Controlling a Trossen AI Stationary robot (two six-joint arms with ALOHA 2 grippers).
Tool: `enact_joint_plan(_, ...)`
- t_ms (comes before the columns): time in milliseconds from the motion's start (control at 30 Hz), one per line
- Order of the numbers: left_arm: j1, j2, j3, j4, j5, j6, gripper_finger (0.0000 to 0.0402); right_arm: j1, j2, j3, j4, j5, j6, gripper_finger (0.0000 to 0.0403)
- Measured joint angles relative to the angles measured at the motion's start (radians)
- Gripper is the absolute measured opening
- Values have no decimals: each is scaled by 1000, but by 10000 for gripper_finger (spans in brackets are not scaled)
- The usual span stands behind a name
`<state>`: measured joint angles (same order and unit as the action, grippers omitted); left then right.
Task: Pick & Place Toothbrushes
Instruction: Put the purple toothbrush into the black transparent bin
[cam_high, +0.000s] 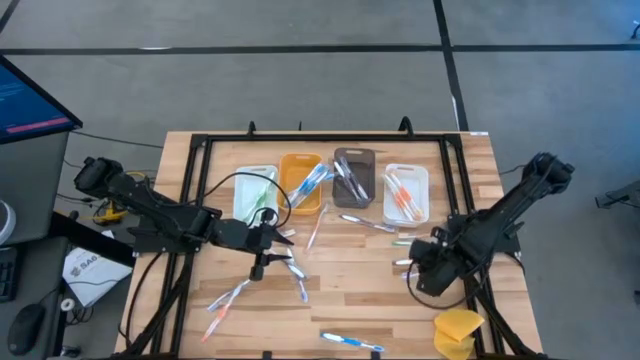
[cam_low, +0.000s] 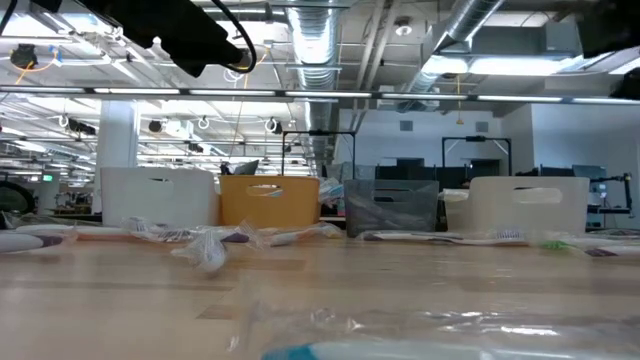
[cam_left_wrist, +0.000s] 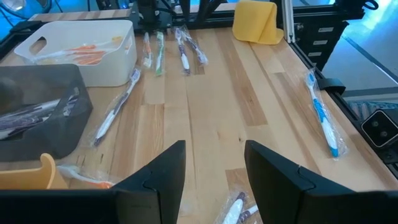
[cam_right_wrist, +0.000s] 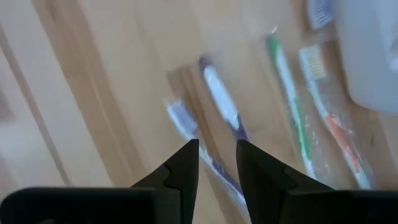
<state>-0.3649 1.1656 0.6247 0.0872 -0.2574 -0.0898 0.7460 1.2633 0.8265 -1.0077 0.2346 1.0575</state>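
Note:
Wrapped toothbrushes lie scattered flat on the wooden table (cam_high: 340, 290): a blue one (cam_high: 350, 342) by the near edge, several (cam_high: 298, 280) below my left gripper, and others inside the four bins at the back. My left gripper (cam_high: 285, 245) (cam_left_wrist: 214, 168) hovers open over wrapped toothbrushes near the table's middle, with nothing between its fingers. My right gripper (cam_high: 410, 265) (cam_right_wrist: 217, 158) points steeply down, open, just above two purple toothbrushes (cam_right_wrist: 217, 99) that lie side by side. A green one (cam_right_wrist: 289, 106) and an orange one (cam_right_wrist: 333, 130) lie beside them.
Along the far side stand a white bin (cam_high: 255, 192), an orange bin (cam_high: 300, 182), a grey bin (cam_high: 353, 177) and a second white bin (cam_high: 405, 192). A yellow sponge-like lump (cam_high: 458, 330) sits at the near right corner. A black frame (cam_high: 200, 145) borders the table.

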Motion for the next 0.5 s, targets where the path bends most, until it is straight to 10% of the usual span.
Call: enact_joint_plan(500,0,0,0,0,0,0,158,13,226,0,85,-107,-321,102)
